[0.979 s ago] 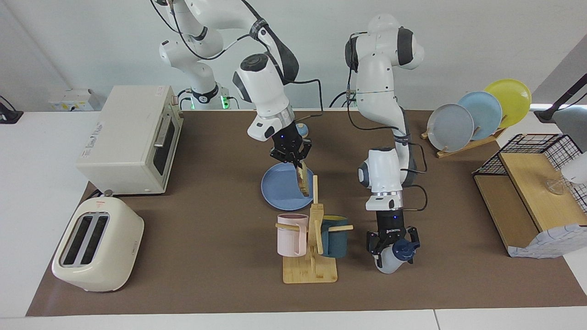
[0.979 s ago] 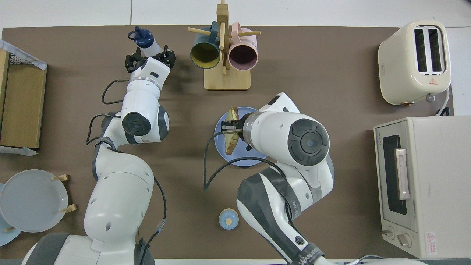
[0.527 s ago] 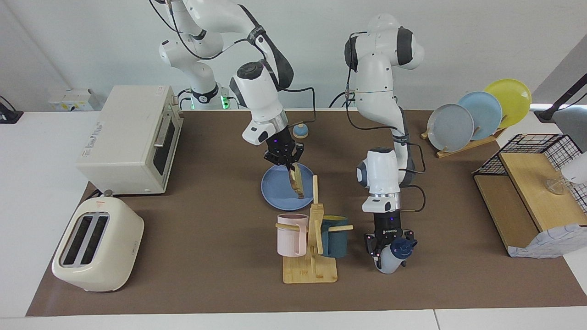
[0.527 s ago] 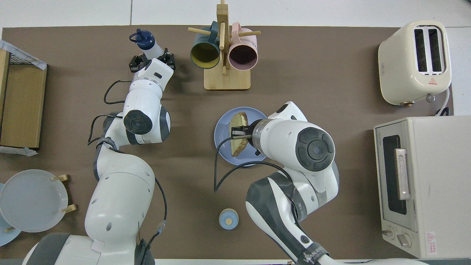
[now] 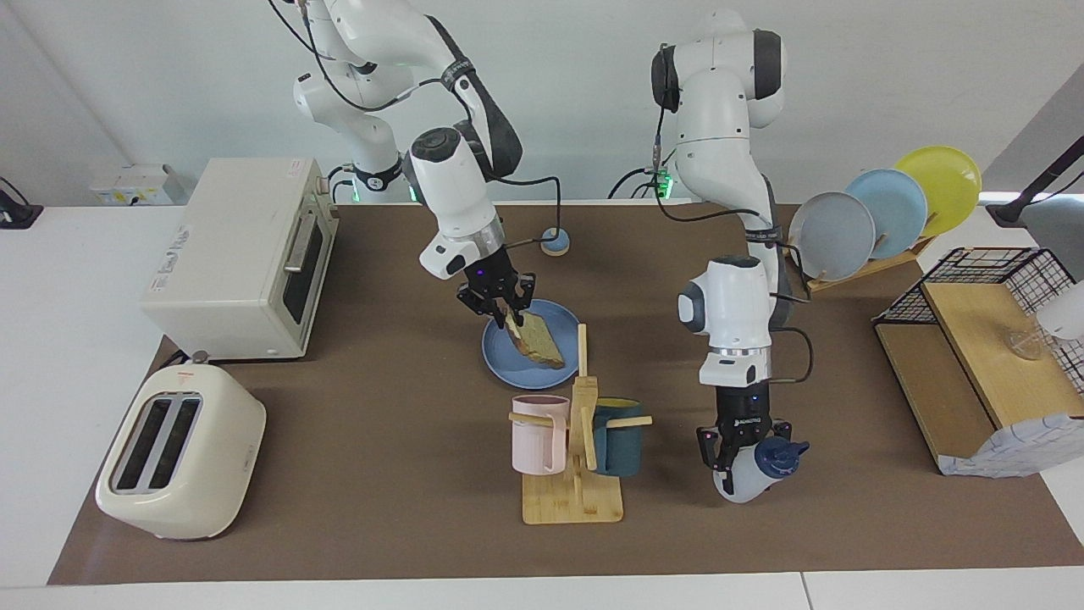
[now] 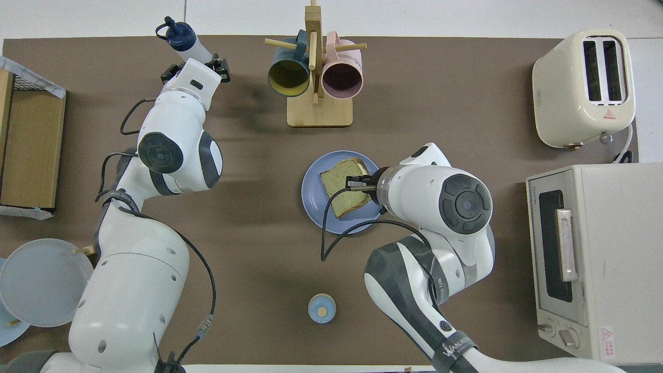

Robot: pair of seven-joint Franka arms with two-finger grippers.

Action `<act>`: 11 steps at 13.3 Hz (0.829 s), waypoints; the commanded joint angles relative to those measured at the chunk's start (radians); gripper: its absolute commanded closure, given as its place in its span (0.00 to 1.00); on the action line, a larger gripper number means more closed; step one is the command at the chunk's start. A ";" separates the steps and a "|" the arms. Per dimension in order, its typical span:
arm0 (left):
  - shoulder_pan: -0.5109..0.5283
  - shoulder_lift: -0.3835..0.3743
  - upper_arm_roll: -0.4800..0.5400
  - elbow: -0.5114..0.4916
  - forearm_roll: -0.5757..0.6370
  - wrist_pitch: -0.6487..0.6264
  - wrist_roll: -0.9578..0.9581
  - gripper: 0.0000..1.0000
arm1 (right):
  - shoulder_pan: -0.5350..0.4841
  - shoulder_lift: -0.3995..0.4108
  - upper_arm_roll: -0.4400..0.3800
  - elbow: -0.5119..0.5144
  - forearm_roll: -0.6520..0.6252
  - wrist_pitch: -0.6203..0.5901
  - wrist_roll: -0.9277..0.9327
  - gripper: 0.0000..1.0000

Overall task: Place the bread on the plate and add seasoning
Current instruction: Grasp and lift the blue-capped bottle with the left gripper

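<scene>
A robotics lab dressed up as a kitchen: two arms bolted at a white table (image 5: pixel 51 356) covered by a brown mat (image 5: pixel 381 440), with a toaster (image 5: pixel 178 453), toaster oven (image 5: pixel 241 258), mug tree (image 5: pixel 576 457) and plate rack (image 5: pixel 881 212) staged against bare white walls.

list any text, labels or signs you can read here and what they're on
"FRANKA" in white, partly readable, on the right arm's lower link, overhead view.
Red warning triangle with small print on the toaster: print too small to read.
Red-and-white sticker on the oven's front corner: unreadable.
Grey lettering on the oven's top, facing view: blurred.
White print on the left gripper's body: too small.
</scene>
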 commanded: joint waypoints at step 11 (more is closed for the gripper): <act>0.054 -0.698 -0.002 -0.329 0.098 -0.946 1.357 1.00 | -0.046 0.027 0.002 0.399 0.201 -0.385 -0.018 0.00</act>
